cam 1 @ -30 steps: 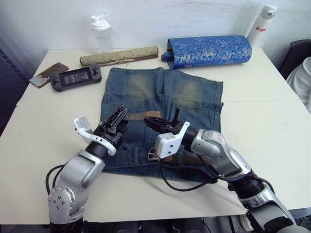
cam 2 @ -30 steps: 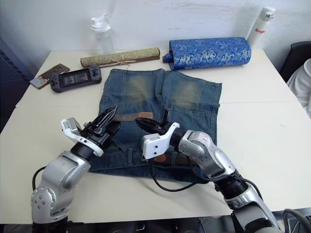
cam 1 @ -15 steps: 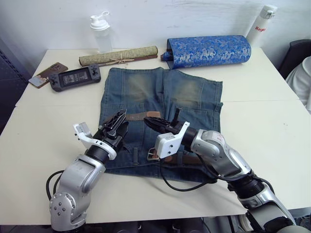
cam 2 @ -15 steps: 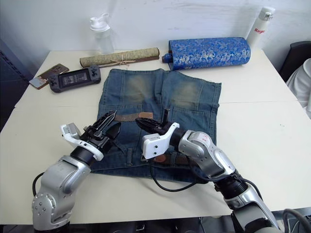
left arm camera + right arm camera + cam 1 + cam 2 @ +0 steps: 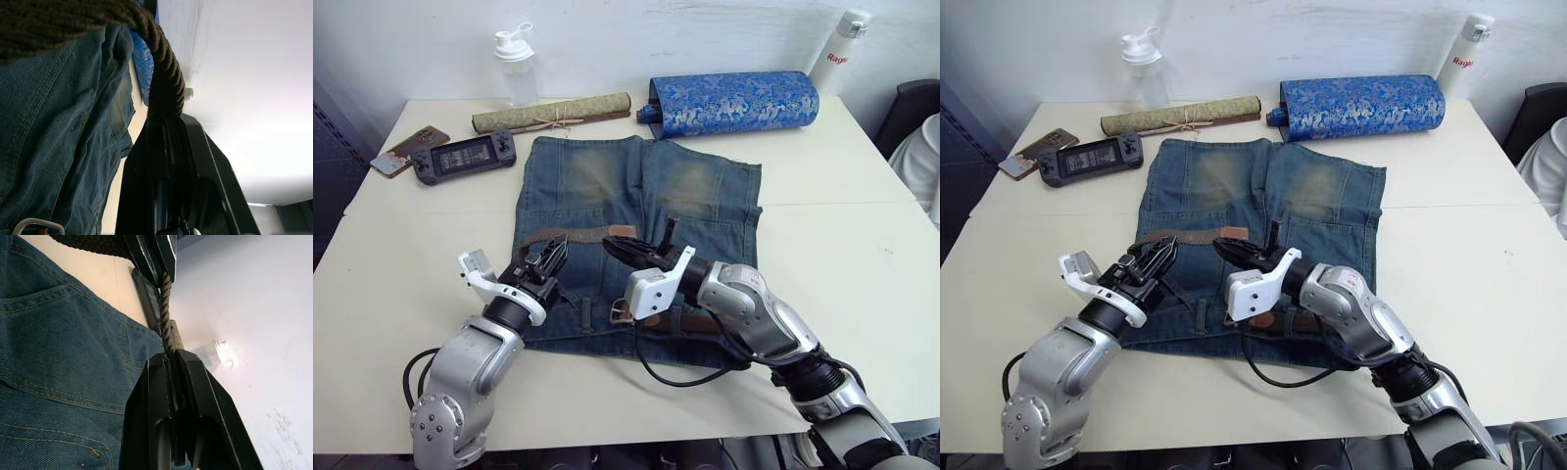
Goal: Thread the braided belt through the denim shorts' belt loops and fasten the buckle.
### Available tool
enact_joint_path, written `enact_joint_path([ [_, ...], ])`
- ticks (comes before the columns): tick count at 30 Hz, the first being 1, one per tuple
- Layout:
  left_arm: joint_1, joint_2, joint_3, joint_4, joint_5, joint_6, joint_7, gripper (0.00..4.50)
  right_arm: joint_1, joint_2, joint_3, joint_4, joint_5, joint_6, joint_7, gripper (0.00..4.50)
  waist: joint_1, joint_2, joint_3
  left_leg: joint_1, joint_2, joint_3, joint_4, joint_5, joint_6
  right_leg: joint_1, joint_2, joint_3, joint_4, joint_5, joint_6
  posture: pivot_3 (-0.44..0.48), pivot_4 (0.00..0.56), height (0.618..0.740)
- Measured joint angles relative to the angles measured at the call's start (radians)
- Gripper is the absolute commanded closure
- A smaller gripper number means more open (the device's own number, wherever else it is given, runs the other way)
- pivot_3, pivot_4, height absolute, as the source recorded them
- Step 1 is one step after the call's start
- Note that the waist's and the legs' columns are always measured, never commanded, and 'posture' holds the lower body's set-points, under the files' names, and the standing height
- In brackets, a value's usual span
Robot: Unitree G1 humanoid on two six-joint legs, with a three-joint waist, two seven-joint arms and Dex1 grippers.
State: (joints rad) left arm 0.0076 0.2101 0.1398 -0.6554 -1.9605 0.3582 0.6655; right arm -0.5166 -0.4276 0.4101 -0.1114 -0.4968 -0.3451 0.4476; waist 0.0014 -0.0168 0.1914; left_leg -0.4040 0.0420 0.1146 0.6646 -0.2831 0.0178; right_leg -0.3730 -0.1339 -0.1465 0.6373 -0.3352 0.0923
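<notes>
The denim shorts lie flat on the table, waistband toward me. The braided belt arches above them, its tan tab near my right gripper. My left gripper is shut on the strap's left part; the left wrist view shows the belt running in between the fingers. My right gripper is shut on the belt near the tab end. The silver buckle rests at the waistband, next to a belt loop. More belt lies along the waistband under my right arm.
At the table's far side are a handheld game console, a phone, a rolled scroll, a clear shaker bottle, a blue brocade roll and a white bottle. A black cable loops below the shorts.
My left gripper has stayed about in place and shut on the belt strap, which now arches up at its left end. The right arm has stayed put.
</notes>
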Motion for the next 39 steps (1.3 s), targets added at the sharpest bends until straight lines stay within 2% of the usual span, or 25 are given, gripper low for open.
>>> enact_joint_path([
  [13,-0.006,0.005,0.011,0.033,0.0,0.055,-0.039,4.45,0.021,0.0,-0.009,-0.005,0.021,0.003,0.021,4.5,0.0,0.0,0.0,0.0,0.0,0.0,0.0,0.0,0.0,0.0,0.0,0.0,0.0,0.0,0.0,0.0,0.15,0.717],
  [17,-0.04,0.042,0.011,0.047,0.0,0.077,-0.045,4.45,0.022,0.0,-0.02,-0.005,0.021,0.002,0.022,4.5,0.0,0.0,0.0,0.0,0.0,0.0,0.0,0.0,0.0,0.0,0.0,0.0,0.0,0.0,0.0,0.0,0.15,0.717],
  [20,-0.046,0.056,0.011,0.052,0.0,0.082,-0.059,3.54,0.022,0.003,-0.021,-0.005,0.021,0.002,0.022,4.5,-0.001,0.0,0.0,0.0,0.001,0.0,-0.001,0.0,-0.001,0.0,0.001,0.0,-0.001,0.0,0.0,0.0,0.15,0.717],
  [27,-0.046,0.039,0.008,0.054,0.0,0.085,-0.068,0.2,0.022,0.007,-0.021,-0.005,0.021,0.002,0.032,4.5,0.0,0.0,0.0,0.0,0.001,0.0,-0.001,0.0,-0.001,0.0,0.001,0.0,-0.001,0.0,0.0,0.0,0.15,0.717],
  [28,-0.046,0.039,0.008,0.056,0.0,0.087,-0.068,0.09,0.022,0.007,-0.021,-0.005,0.021,0.002,0.033,4.5,0.0,0.0,0.0,0.0,0.001,0.0,-0.001,0.0,-0.001,0.0,0.001,0.0,-0.001,0.0,0.0,0.0,0.15,0.717],
  [35,-0.059,0.019,0.007,0.085,0.0,0.09,-0.064,0.09,0.023,0.008,-0.021,-0.005,0.021,0.002,0.04,4.5,0.001,0.0,0.0,0.0,0.001,0.0,-0.001,0.0,-0.001,0.0,0.001,0.0,-0.001,0.0,0.0,0.0,0.15,0.717],
  [38,-0.075,0.007,0.008,0.087,0.0,0.09,-0.061,0.85,0.023,0.009,-0.021,-0.005,0.021,0.002,0.041,4.5,0.0,0.0,0.0,0.0,0.001,0.0,-0.001,0.0,-0.001,0.0,0.001,0.0,-0.001,0.0,0.0,0.0,0.15,0.717],
  [39,-0.079,0.003,0.006,0.093,0.0,0.092,-0.057,1.37,0.023,0.01,-0.021,-0.005,0.021,0.002,0.041,4.5,0.0,0.0,0.0,0.0,0.001,0.0,-0.001,0.0,-0.001,0.0,0.001,0.0,-0.001,0.0,0.0,0.0,0.15,0.717],
])
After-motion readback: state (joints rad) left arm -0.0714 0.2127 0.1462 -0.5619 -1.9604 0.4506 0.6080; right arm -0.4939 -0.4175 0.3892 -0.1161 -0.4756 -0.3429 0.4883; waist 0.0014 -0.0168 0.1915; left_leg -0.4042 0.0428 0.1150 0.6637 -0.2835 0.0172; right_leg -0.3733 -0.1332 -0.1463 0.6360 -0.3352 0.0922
